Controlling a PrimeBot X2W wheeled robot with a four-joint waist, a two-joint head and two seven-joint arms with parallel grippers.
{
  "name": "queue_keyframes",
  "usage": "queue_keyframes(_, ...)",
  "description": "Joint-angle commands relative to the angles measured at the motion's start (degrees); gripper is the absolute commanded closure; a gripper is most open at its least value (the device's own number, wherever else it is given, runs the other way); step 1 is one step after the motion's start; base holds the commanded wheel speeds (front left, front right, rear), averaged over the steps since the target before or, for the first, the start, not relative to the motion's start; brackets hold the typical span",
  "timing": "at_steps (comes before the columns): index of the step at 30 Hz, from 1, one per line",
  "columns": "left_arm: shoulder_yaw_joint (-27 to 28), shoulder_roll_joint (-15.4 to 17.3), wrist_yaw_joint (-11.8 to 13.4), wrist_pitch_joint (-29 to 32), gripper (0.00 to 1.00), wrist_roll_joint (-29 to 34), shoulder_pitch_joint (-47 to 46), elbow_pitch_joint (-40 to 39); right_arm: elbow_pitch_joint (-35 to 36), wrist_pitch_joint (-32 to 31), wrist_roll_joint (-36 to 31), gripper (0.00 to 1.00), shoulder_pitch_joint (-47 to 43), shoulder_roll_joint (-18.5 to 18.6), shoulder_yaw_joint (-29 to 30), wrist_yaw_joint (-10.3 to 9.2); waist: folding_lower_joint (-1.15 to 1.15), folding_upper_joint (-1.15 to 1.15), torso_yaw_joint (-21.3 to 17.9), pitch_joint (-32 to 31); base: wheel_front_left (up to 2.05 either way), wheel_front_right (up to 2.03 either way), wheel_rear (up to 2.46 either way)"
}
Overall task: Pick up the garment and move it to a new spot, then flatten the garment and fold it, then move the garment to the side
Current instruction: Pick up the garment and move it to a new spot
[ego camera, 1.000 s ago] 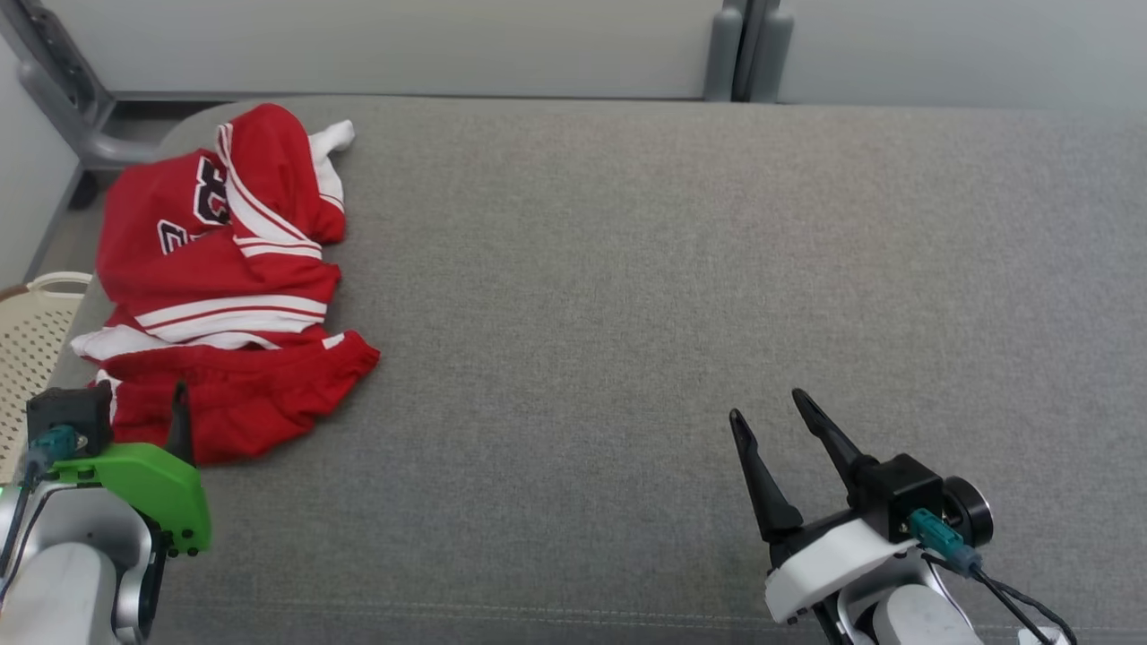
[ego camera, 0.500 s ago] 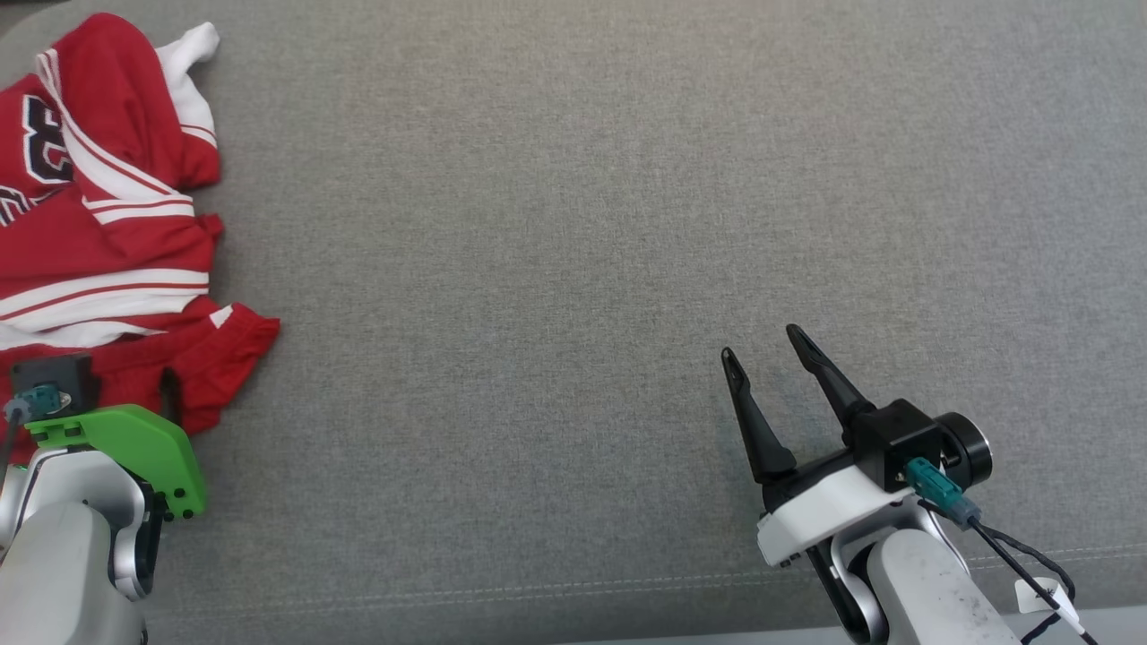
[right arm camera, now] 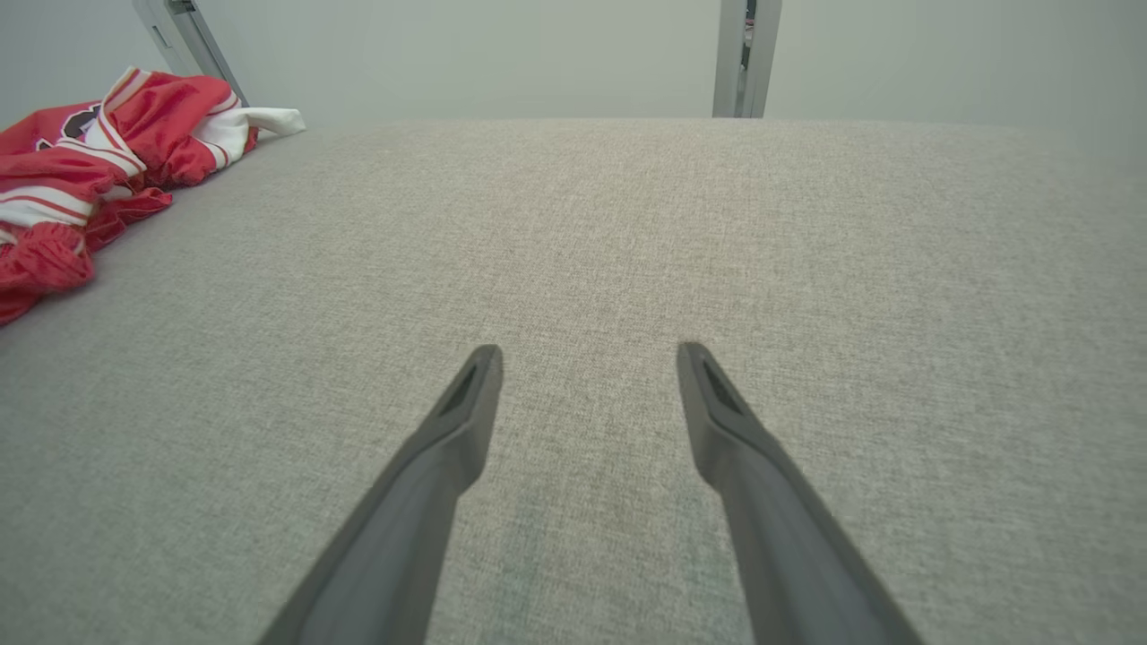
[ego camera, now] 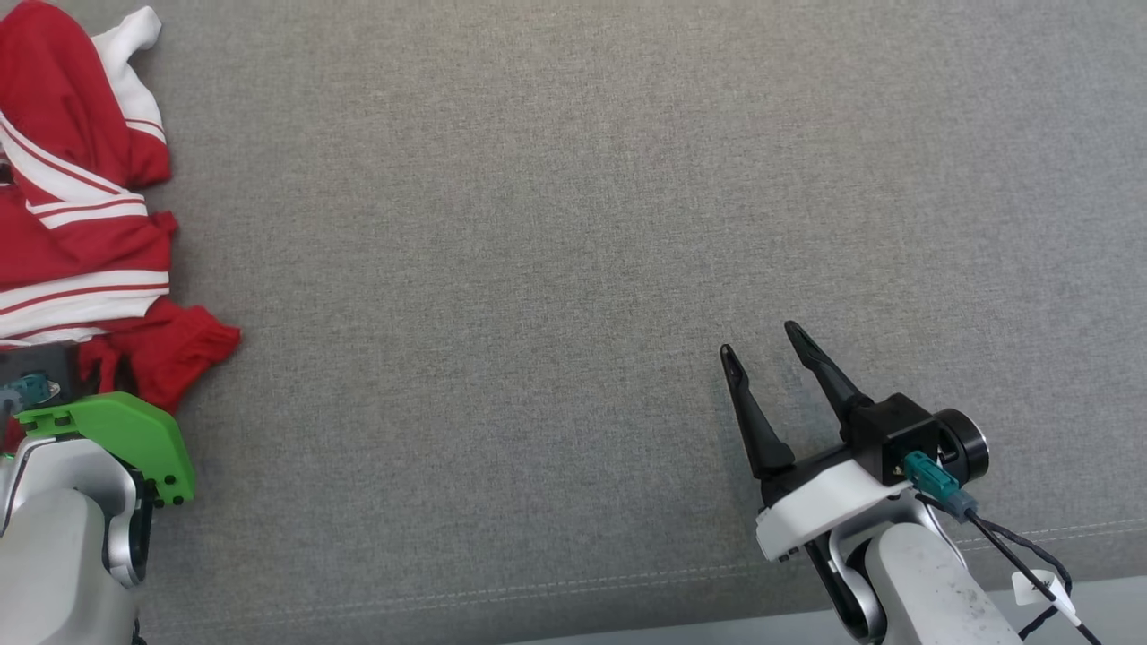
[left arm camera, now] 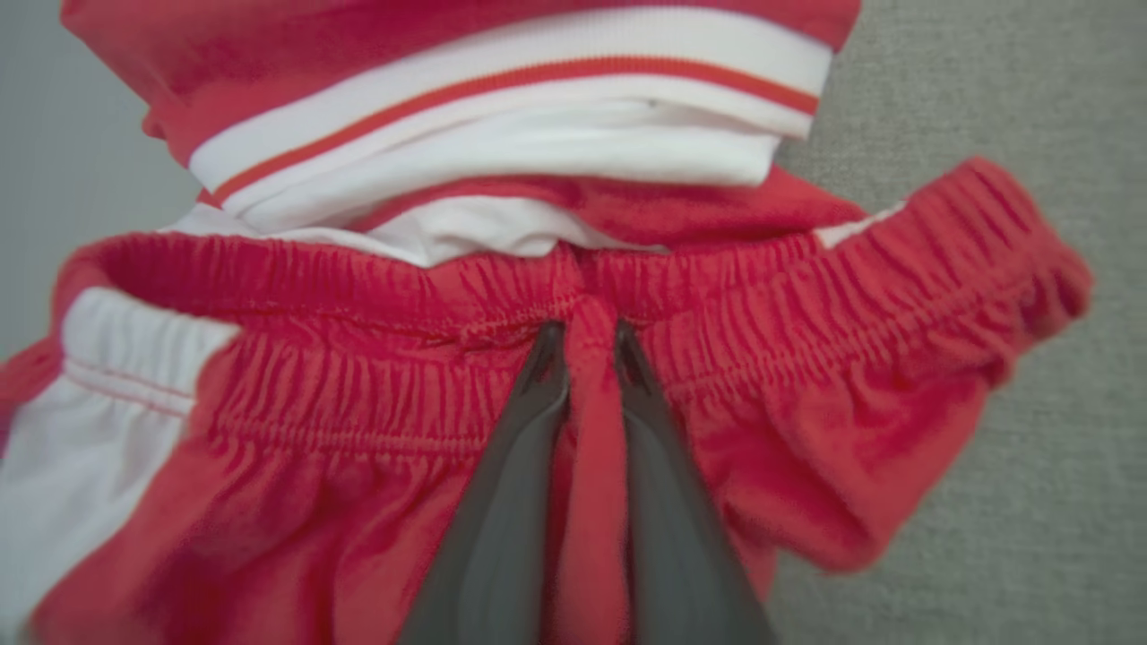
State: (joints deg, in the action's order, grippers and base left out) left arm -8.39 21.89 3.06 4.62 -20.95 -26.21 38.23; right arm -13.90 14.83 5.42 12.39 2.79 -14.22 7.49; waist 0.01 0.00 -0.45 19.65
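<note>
Grey woven fabric surface (ego camera: 573, 224) runs right across the head view, w/ a stitched seam along the near edge. Closest to me, lower right, is the right gripper (ego camera: 760, 340). It's spread wide w/ nothing between the two long dark fingers (right arm camera: 439, 466), just bare fabric in front of them. Lower left I've got the green plastic cover (ego camera: 116, 434) on the left wrist. On the left wrist cam the left gripper (left arm camera: 587, 336) is pinched tight on a fold of gathered elastic waistband. That's the crumpled red and white sports garment (left arm camera: 806, 358), bunched up at the far left edge of the surface, well apart from the right gripper. Furthest back on the right wrist cam: pale wall (right arm camera: 538, 54) + grey metal post (right arm camera: 744, 58).
</note>
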Motion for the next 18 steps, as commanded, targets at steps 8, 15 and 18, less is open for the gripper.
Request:
queue_keyframes(8,-3.49,0.29,-0.15,0.13,1.0,2.52,3.05,-6.67,-0.83,0.44,1.18,0.0,-0.99,0.18,0.82,0.0,-0.01,0.0,0.83,-5.41,0.0,0.0,0.0)
queue_keyframes(15,-7.34,-0.25,0.29,5.42,1.0,4.39,5.43,-17.88,-0.38,0.43,2.22,0.0,-2.94,0.19,1.74,0.0,-0.01,0.0,-0.94,-9.68,0.0,0.0,0.0)
queue_keyframes(18,-9.09,-1.26,0.32,7.63,1.0,4.71,5.64,-22.22,-0.27,0.43,2.33,0.0,-3.62,0.18,2.05,0.0,-0.01,0.0,-2.57,-10.91,0.0,0.0,0.0)
